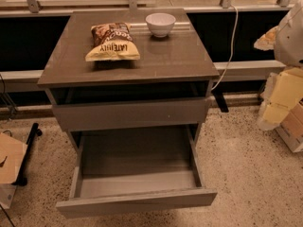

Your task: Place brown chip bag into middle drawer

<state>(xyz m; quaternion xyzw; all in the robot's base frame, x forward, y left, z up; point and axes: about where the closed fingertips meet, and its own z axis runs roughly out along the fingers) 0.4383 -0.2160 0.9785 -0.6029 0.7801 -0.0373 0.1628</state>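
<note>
The brown chip bag (112,42) lies flat on the grey cabinet top (180,56), left of centre, with its dark brown end to the back and its pale yellow "LATE JULY" end to the front. The middle drawer (137,200) is pulled wide open towards me, and its smooth grey interior (137,155) holds nothing. My gripper is in view. Its pale rounded shape (289,32) shows at the right edge, well away from the bag.
A small white bowl (160,23) stands right of the bag near the back. The upper drawer front (130,115) sits above the open drawer. A white cable (232,41) hangs right of the cabinet. A cardboard box stands on the floor at right, and cardboard (9,157) at left.
</note>
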